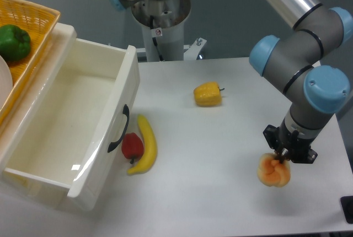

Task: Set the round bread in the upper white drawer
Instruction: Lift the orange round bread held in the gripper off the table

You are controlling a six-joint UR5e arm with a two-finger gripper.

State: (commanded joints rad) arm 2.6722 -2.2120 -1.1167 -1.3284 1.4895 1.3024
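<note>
Pale orange round bread (pixel 273 172) above table's (pixel 231 138) right front, far right of upper white drawer (pixel 66 127). Gripper (pixel 282 161) right above bread, fingertips at its top; holding it lifted off the table. Drawer pulled open, inside bare, dark handle on front panel. Red pepper (pixel 132 145) and banana (pixel 145 144) just right of drawer front, touching each other. Yellow bell pepper (pixel 208 94) farther right of drawer, mid-table. Yellow woven basket (pixel 33 22) behind drawer, left, holding green pepper (pixel 13 42).
</note>
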